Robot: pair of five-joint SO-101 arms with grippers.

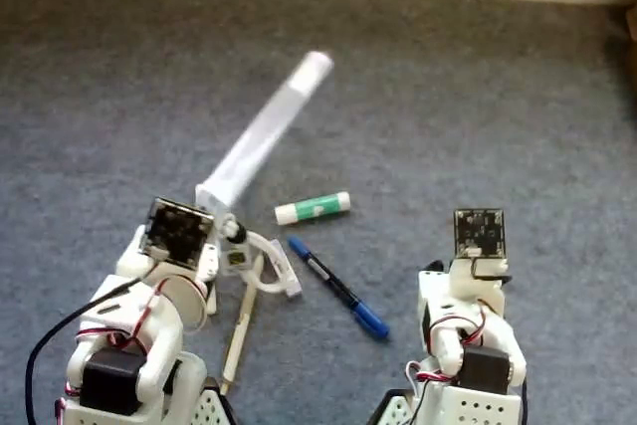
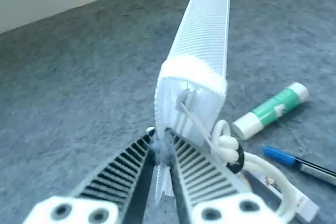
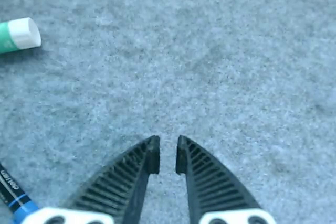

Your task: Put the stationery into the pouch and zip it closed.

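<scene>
- Closest in, the left gripper (image 2: 163, 153) is clamped tight on the near end of the pouch (image 2: 202, 51), with a fold of white mesh pinched between its ribbed jaws.
- From that grip the pouch runs straight away from the left arm, its long axis slanting toward the far right of the table. A white cord loop (image 2: 231, 150) hangs at the held end. I can't tell from where I stand whether the zip is open.
- Over on the other side, the right gripper (image 3: 167, 156) hangs above bare carpet. Its jaws are drawn nearly together with just a sliver between the tips, and nothing is in them.
- Loose stationery lies between the two arms. The green glue stick (image 1: 314, 208) sits just beside the pouch's held end, lying roughly crosswise to the pouch.
- The blue pen (image 1: 338, 288) lies on a diagonal. One end is near the left gripper and the other end points toward the right arm's base.
- A pale wooden stick (image 1: 239, 330), probably a pencil, rests close alongside the left arm.
- My reading: the left arm is busy holding the pouch, so the free right arm is the one to fetch. Both the pen and the glue stick lie to its left, and the pen's near end is the closer reach.
</scene>
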